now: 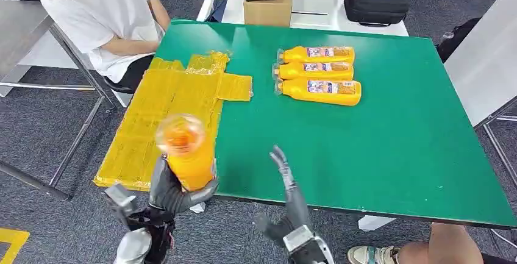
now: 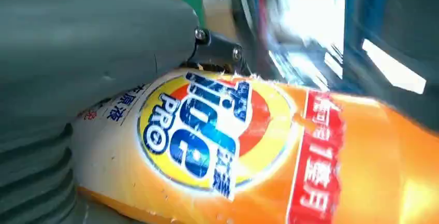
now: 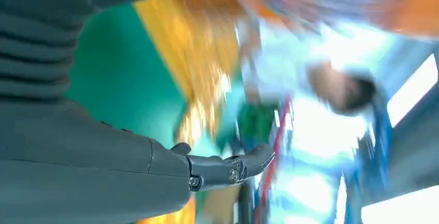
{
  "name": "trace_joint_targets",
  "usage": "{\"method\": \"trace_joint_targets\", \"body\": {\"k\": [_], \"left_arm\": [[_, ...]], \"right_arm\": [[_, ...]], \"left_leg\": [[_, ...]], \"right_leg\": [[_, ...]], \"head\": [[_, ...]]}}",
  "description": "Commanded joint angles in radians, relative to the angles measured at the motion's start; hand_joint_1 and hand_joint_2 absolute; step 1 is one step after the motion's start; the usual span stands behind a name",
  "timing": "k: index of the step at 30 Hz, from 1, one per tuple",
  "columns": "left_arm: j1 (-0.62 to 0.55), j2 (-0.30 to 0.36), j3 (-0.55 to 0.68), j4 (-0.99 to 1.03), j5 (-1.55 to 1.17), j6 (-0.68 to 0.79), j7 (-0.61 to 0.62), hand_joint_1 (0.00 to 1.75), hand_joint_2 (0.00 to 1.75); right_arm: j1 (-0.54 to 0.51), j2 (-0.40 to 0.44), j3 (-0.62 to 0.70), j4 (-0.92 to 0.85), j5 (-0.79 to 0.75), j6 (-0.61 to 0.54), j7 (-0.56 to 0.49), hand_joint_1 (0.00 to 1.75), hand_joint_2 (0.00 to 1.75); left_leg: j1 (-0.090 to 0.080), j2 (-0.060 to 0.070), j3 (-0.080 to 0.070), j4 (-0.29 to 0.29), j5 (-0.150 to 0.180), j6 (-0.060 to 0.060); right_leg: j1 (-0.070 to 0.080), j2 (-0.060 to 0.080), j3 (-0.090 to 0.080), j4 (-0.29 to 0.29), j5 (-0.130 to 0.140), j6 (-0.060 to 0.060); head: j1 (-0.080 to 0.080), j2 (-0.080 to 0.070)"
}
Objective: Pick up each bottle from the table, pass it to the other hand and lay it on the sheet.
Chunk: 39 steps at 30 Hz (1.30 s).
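- The left hand [image 1: 174, 192] grips an orange bottle [image 1: 186, 151] upright, fingers wrapped round its lower body, over the near edge of the yellow sheet [image 1: 164, 111].
- The left wrist view shows the bottle's blue-and-yellow label [image 2: 207, 131] close up.
- The right hand [image 1: 286, 181] is just beside the bottle, away from the sheet, fingers spread and holding nothing.
- Three more orange bottles [image 1: 318, 72] lie side by side on the green table [image 1: 390, 148], just to the right of the sheet's far part.
- A person in white [image 1: 103, 14] sits past the sheet.

Orange bottle [image 2: 248, 157] in L robot hand [image 2: 88, 53]
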Motion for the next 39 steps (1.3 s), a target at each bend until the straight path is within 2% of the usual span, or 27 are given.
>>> {"method": "trace_joint_targets", "body": {"k": [1, 4, 5, 6, 7, 8, 9, 11, 12, 16, 20, 22, 25, 27, 32, 33, 34, 39], "left_arm": [[-0.047, 0.049, 0.168, 0.127, -0.162, 0.179, -0.001, 1.75, 1.75], [-0.059, 0.057, 0.202, 0.138, -0.164, 0.196, -0.006, 1.75, 1.75], [-0.059, 0.057, 0.202, 0.138, -0.164, 0.196, -0.006, 1.75, 1.75], [-0.078, 0.075, 0.192, 0.173, -0.338, 0.347, 0.005, 1.75, 1.75], [-0.092, 0.094, 0.178, 0.2, -0.455, 0.422, 0.023, 1.75, 1.75], [-0.096, 0.094, 0.177, 0.206, -0.456, 0.422, 0.023, 1.75, 1.75], [-0.135, 0.137, 0.141, 0.293, -0.686, 0.52, 0.107, 1.75, 1.75], [-0.157, 0.14, 0.143, 0.34, -0.687, 0.532, 0.1, 1.75, 1.75], [-0.181, 0.18, 0.104, 0.41, -0.898, 0.604, 0.159, 1.75, 1.75], [-0.272, 0.209, 0.071, 0.608, -0.974, 0.579, 0.2, 1.75, 1.75], [-0.351, 0.212, 0.077, 0.76, -0.945, 0.564, 0.166, 1.75, 1.75], [-0.396, 0.215, 0.069, 0.825, -0.95, 0.552, 0.151, 1.75, 1.75], [-0.443, 0.217, 0.055, 0.89, -0.962, 0.527, 0.145, 1.75, 1.75], [-0.456, 0.22, 0.05, 0.907, -0.963, 0.509, 0.138, 1.75, 1.75], [-0.46, 0.223, 0.069, 0.912, -0.847, 0.382, 0.045, 1.71, 1.75], [-0.456, 0.222, 0.068, 0.902, -0.835, 0.363, 0.041, 0.47, 1.75], [-0.449, 0.222, 0.069, 0.878, -0.794, 0.308, 0.023, 0.0, 1.75], [-0.435, 0.216, 0.075, 0.817, -0.68, 0.162, 0.01, 0.0, 1.75]], "right_arm": [[0.077, 0.052, -0.276, -0.234, -0.089, -0.111, -0.046, 0.0, 0.0], [0.073, 0.063, -0.307, -0.237, -0.12, -0.134, -0.051, 0.0, 0.0], [0.073, 0.063, -0.307, -0.237, -0.12, -0.134, -0.051, 0.0, 0.0], [0.069, 0.071, -0.313, -0.226, -0.13, -0.148, -0.054, 0.0, 0.0], [0.066, 0.07, -0.308, -0.222, -0.132, -0.15, -0.056, 0.0, 0.0], [0.065, 0.071, -0.307, -0.22, -0.132, -0.15, -0.056, 0.0, 0.0], [0.054, 0.062, -0.288, -0.207, -0.136, -0.145, -0.054, 0.0, 0.0], [0.044, 0.065, -0.284, -0.193, -0.137, -0.15, -0.054, 0.0, 0.0], [0.035, 0.057, -0.271, -0.184, -0.144, -0.134, -0.049, 0.0, 0.0], [0.0, 0.055, -0.253, -0.137, -0.151, -0.107, -0.04, 0.0, 0.0], [-0.016, 0.052, -0.243, -0.081, -0.152, -0.082, -0.035, 0.0, 0.0], [-0.027, 0.049, -0.236, -0.05, -0.151, -0.063, -0.038, 0.0, 0.0], [-0.041, 0.052, -0.234, -0.017, -0.154, -0.049, -0.034, 0.0, 0.0], [-0.044, 0.054, -0.235, -0.007, -0.155, -0.049, -0.035, 0.0, 0.0], [-0.058, 0.059, -0.244, 0.023, -0.161, -0.037, -0.038, 0.0, 0.0], [-0.059, 0.059, -0.245, 0.027, -0.164, -0.033, -0.039, 0.0, 0.0], [-0.062, 0.059, -0.249, 0.036, -0.168, -0.026, -0.037, 0.0, 0.0], [-0.078, 0.063, -0.26, 0.067, -0.174, -0.013, -0.038, 0.0, 0.0]], "left_leg": [[0.0, 0.002, 0.006, -0.001, -0.002, -0.002], [0.0, 0.001, 0.002, -0.001, 0.0, -0.001], [0.001, 0.002, 0.006, -0.001, -0.002, -0.002], [0.002, 0.003, 0.009, -0.001, -0.004, -0.002], [0.001, 0.001, 0.004, -0.001, -0.001, -0.001], [0.001, 0.001, 0.007, -0.001, -0.002, -0.002], [0.002, 0.001, 0.008, -0.001, -0.002, -0.002], [0.0, -0.001, 0.004, -0.002, 0.0, -0.001], [0.0, -0.001, 0.006, -0.003, 0.0, -0.002], [0.001, 0.001, 0.006, -0.003, 0.0, -0.002], [0.001, 0.0, 0.005, -0.002, 0.001, -0.001], [0.001, 0.0, 0.008, -0.003, 0.0, -0.002], [0.001, 0.0, 0.004, -0.001, 0.0, -0.001], [0.002, 0.001, 0.008, -0.001, -0.001, -0.002], [0.002, 0.002, 0.008, -0.001, -0.001, -0.002], [0.002, 0.003, 0.009, -0.001, -0.001, -0.002], [0.002, 0.002, 0.009, -0.001, -0.001, -0.002], [0.001, 0.0, 0.01, -0.002, 0.0, -0.001]], "right_leg": [[0.001, 0.001, 0.005, 0.0, -0.002, -0.003], [0.0, 0.0, 0.002, 0.0, -0.001, -0.001], [0.002, 0.0, 0.006, -0.001, -0.002, -0.003], [0.002, 0.0, 0.008, -0.001, -0.003, -0.004], [0.001, -0.001, 0.004, -0.001, -0.001, -0.002], [0.001, -0.001, 0.006, -0.001, -0.002, -0.003], [0.002, -0.001, 0.007, -0.001, -0.002, -0.003], [0.0, -0.002, 0.003, -0.001, 0.0, -0.002], [0.001, -0.002, 0.006, -0.001, -0.001, -0.003], [0.001, 0.0, 0.005, -0.002, 0.0, -0.003], [0.001, -0.001, 0.004, -0.001, 0.0, -0.002], [0.002, -0.001, 0.008, -0.002, -0.001, -0.003], [0.001, -0.001, 0.005, -0.001, 0.0, -0.002], [0.002, 0.0, 0.008, -0.002, -0.001, -0.003], [0.002, 0.002, 0.009, -0.001, 0.0, -0.003], [0.002, 0.003, 0.009, -0.001, -0.001, -0.004], [0.002, 0.002, 0.01, -0.001, -0.001, -0.004], [0.001, 0.002, 0.011, -0.001, 0.0, -0.002]], "head": [[0.0, 0.0], [0.0, 0.0], [0.0, 0.0], [0.0, 0.0], [0.0, 0.0], [0.0, 0.0], [0.0, 0.0], [0.0, 0.0], [0.0, 0.0], [0.0, 0.0], [0.0, 0.0], [0.0, 0.0], [0.0, 0.0], [0.0, 0.0], [0.0, 0.0], [0.0, 0.0], [0.0, 0.0], [0.0, 0.0]]}}
